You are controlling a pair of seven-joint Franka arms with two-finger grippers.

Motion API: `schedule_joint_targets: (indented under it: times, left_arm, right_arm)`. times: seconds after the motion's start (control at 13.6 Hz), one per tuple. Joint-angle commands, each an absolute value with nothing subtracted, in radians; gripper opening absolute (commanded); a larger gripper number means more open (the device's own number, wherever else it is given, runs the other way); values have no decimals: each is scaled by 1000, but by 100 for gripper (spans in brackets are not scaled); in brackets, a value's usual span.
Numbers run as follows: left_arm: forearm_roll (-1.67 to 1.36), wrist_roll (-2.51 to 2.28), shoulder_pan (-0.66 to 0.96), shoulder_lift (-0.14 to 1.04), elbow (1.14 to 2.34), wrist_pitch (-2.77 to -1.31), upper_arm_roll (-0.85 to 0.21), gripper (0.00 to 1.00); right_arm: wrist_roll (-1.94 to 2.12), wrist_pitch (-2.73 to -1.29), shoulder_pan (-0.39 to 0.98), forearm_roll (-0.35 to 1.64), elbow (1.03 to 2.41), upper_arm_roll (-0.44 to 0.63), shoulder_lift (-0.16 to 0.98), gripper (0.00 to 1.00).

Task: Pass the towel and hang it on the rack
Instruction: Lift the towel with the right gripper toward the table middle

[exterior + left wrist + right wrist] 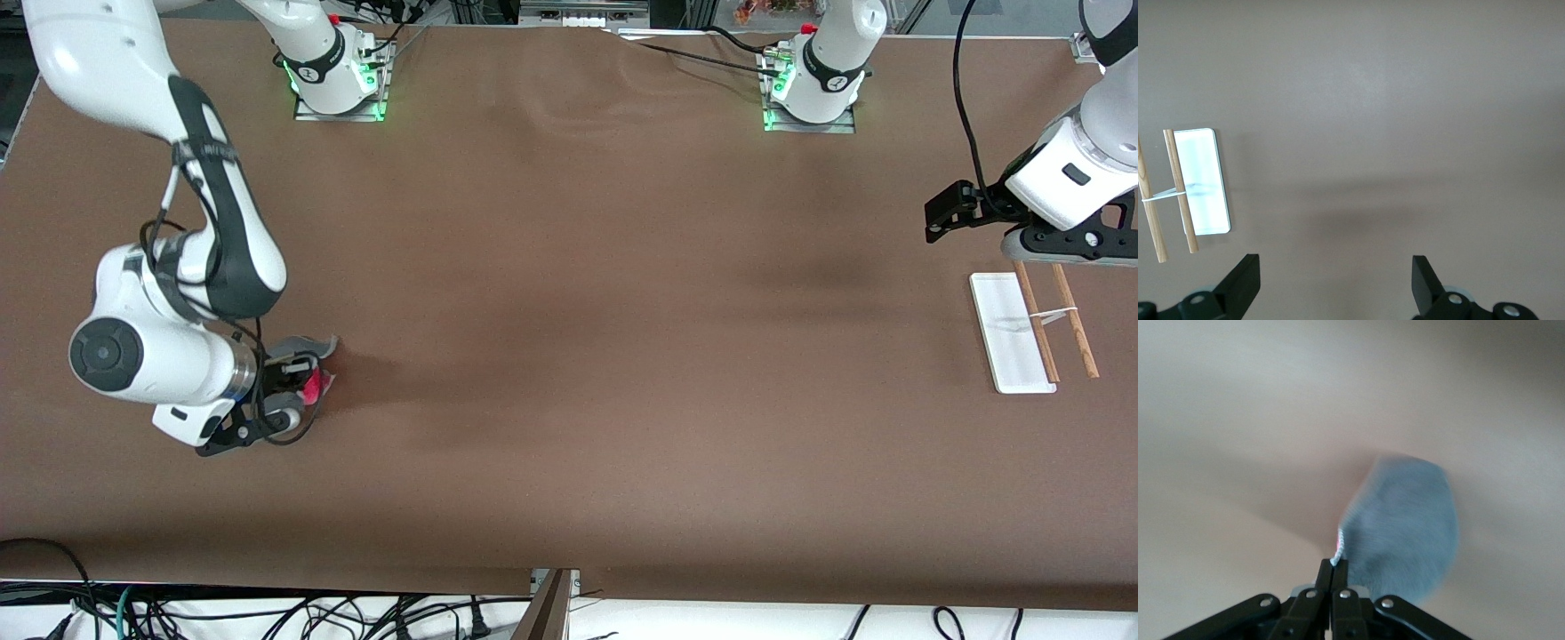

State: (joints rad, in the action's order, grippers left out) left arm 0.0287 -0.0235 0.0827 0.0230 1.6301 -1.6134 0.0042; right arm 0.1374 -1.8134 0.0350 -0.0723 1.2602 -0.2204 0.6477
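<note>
Brown table [569, 356]: right end effector [307, 378] is pinching the towel [311, 348] at its end, well apart from the rack [1031, 333], where the left end effector [1336, 283] is waiting, fingers apart.

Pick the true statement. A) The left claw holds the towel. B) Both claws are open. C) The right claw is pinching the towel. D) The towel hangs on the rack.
C: the right claw is shut on the towel's edge.

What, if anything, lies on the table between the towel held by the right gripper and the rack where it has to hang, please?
Nothing visible does. The right gripper is shut on the towel at the right arm's end; only bare brown table shows between it and the rack. The left gripper hangs open beside the rack.
</note>
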Motion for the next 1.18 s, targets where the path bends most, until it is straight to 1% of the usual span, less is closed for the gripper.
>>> schedule_joint_targets:
  times: [0.0,0.22,0.37,0.66,0.73,0.96,1.1]
  left_arm:
    - [29,-5,78,38,1595,-1592,0,100]
    - [29,-5,78,38,1595,-1592,0,100]
    - [29,-3,80,38,1592,-1594,0,100]
    - [-50,0,78,51,1589,-1563,2,100]
    - [-63,0,78,73,1589,-1554,0,100]
    - [-129,2,80,93,1589,-1462,0,100]
    - [-222,38,75,118,1589,-1444,3,100]
  right_arm:
    - [10,-1764,34,-61,1207,-331,635,0]
    - [-226,-1767,41,-64,1184,-455,621,0]
    - [-319,-1769,67,-66,1158,-495,621,0]
    - [-408,-1805,189,-72,1091,-494,623,0]
    - [-410,-1834,201,-69,1091,-497,623,0]
    - [-420,-1908,270,-67,1091,-496,623,0]
    - [-425,-1972,319,-71,1091,-494,627,0]
